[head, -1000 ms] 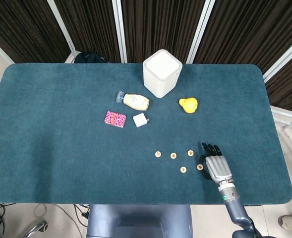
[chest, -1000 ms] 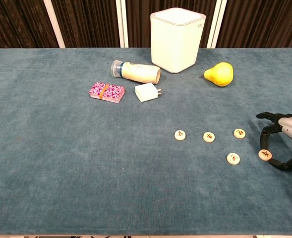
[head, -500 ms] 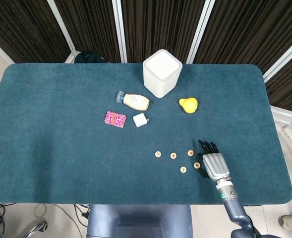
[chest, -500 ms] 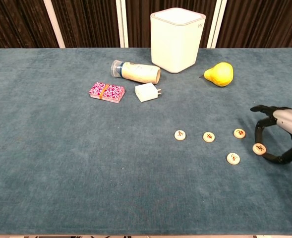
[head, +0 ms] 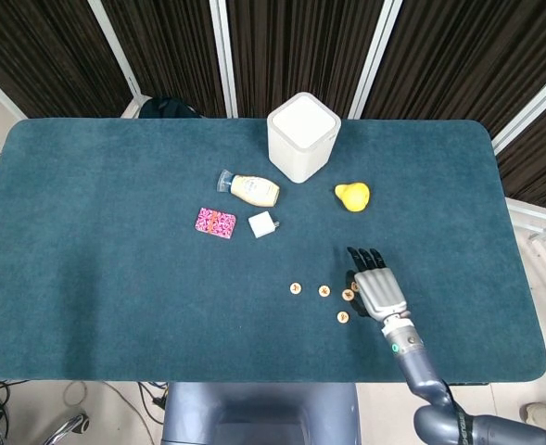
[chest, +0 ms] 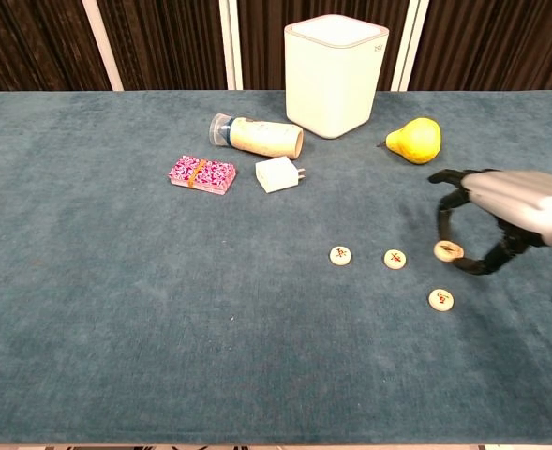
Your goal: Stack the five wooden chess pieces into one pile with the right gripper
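Note:
Three wooden chess pieces lie flat on the blue cloth: one to the left, one in the middle and one nearer the front. My right hand pinches a fourth piece between thumb and a finger, just right of the middle one. From the head view the held piece shows at the left edge of the right hand. The fifth piece peeks out beside the fingers there; the chest view hides it behind the held one. Of my left hand only a fingertip shows, at the left edge of the head view.
Behind the pieces stand a white square container and a yellow pear. Further left lie a tipped bottle, a white charger and a pink card pack. The table's front edge runs well in front of the hand.
My right hand has lifted one piece from the front right and carried it left and away from the front edge, until it hangs over the rightmost piece of the row.

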